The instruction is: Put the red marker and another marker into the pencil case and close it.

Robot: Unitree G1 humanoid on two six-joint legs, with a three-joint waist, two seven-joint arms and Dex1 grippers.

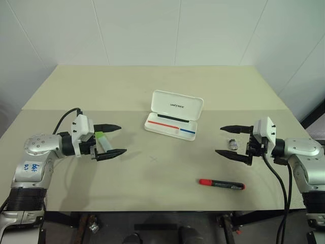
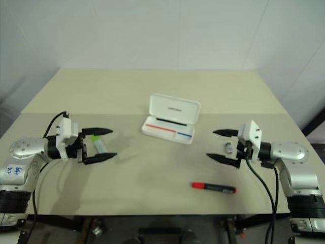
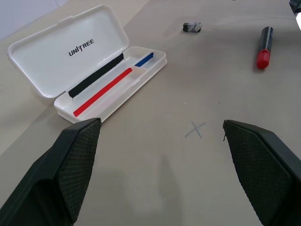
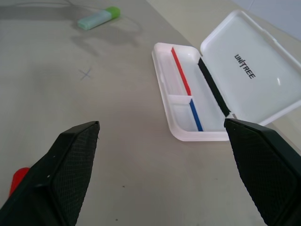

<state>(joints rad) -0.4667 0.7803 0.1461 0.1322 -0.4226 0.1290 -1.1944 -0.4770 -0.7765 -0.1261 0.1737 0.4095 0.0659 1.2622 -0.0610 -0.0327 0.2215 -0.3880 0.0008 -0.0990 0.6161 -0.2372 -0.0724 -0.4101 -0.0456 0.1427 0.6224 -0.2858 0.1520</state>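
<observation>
My left gripper [image 1: 111, 139] spread wide, empty; my right gripper [image 1: 233, 142] likewise. Pencil case [image 1: 173, 115] open mid-table. Red marker [image 1: 221, 183] near edge.

Open pencil case [image 4: 188, 113], green-capped marker [image 4: 99, 18], spread right claw [image 4: 162, 165]

Both arms reach in over the desk [image 1: 152, 101] from its near corners, forearms bent inward so the two tools face each other across the middle. The left tool [image 1: 112, 139] hangs above the left side of the desk, set back from the front edge, its two black fingers [image 1: 109, 127] spread wide with nothing between them. The right tool [image 1: 232, 141] mirrors it above the right side, fingers [image 1: 234, 129] equally wide apart and empty. Each tool points roughly level, slightly downward. Black cables loop from both wrists back along the forearms.
</observation>
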